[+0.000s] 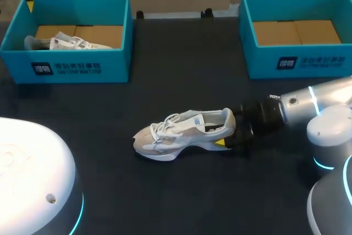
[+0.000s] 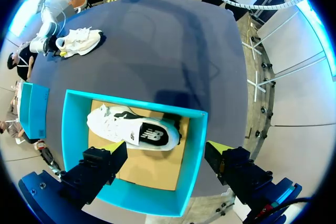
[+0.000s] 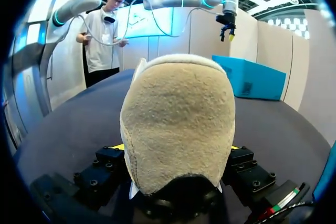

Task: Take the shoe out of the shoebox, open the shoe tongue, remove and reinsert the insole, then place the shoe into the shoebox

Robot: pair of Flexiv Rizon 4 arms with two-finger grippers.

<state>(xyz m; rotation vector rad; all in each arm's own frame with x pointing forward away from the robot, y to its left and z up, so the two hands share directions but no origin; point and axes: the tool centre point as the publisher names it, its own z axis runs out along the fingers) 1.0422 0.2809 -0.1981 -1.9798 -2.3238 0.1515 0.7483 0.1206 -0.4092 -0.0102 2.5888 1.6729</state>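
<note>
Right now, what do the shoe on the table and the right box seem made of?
Shoe: heel looks like beige suede, fuzzy nap close up; sole white, probably rubber or foam. Right box: likely cardboard, matte teal walls, plain brown board floor.

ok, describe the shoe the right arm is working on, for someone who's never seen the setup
Look at the dark table, in its open middle. The beige sneaker stands there on its sole, heel in the right hand. The only other shoe, white, sits inside the left teal box.
</note>
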